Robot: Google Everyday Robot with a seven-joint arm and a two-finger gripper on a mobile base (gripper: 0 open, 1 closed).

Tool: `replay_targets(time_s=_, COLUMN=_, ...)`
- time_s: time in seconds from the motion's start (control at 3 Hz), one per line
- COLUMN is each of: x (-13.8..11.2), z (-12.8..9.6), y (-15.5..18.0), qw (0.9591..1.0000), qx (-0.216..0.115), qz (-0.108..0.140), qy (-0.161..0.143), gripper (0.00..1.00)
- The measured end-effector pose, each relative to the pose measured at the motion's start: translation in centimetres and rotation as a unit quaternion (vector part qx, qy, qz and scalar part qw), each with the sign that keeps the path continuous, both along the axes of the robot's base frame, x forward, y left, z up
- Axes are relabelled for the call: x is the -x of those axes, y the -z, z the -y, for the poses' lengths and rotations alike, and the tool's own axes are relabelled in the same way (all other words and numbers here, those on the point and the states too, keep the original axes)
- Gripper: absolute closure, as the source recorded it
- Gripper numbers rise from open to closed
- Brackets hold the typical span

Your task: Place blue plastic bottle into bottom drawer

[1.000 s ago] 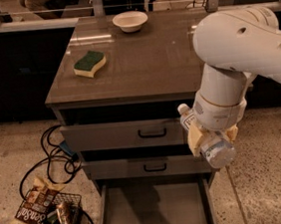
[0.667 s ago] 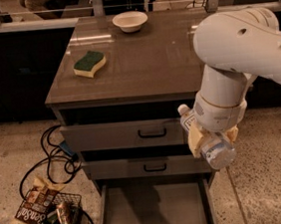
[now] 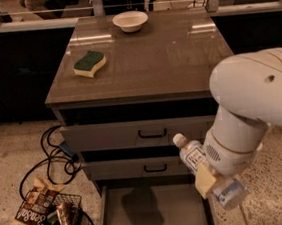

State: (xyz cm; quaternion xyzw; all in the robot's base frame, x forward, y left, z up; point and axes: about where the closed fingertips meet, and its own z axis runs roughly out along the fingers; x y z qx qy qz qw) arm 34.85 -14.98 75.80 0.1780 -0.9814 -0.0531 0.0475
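Note:
My gripper (image 3: 208, 177) hangs from the big white arm at the right and is shut on the blue plastic bottle (image 3: 194, 157). The bottle is clear with a white cap (image 3: 179, 140) and a white label; it lies tilted, cap up and to the left, in front of the right end of the middle drawer front. One yellowish finger pad (image 3: 204, 181) presses on its side. The bottom drawer (image 3: 156, 213) is pulled open below, with a bare grey floor. The bottle is held above the drawer's right side, apart from it.
The cabinet top (image 3: 160, 57) holds a green-yellow sponge (image 3: 90, 63) and a white bowl (image 3: 130, 21). Two shut drawer fronts with black handles (image 3: 152, 133) sit above the open drawer. A wire basket of snacks and cans (image 3: 39, 223) and black cables (image 3: 55, 153) lie on the floor at left.
The arm has lowered the gripper with the bottle, down and slightly right, closer to the open bottom drawer. Everything else is unmoved.

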Motion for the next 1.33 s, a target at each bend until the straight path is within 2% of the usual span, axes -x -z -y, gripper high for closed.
replay_targets(time_s=0.33, x=4.7, z=-1.0, y=3.5, qw=0.9946, qx=-0.026, qz=0.003, qy=-0.1, gripper=1.0)
replay_targets(time_s=0.67, x=4.7, z=-2.4, y=6.3, qw=0.9784, qx=-0.042, qz=0.015, qy=-0.202, gripper=1.0)
replay_targets(time_s=1.33, x=4.1, z=-3.1, y=7.2, qw=0.976, qx=-0.052, qz=0.017, qy=-0.211, gripper=1.0)
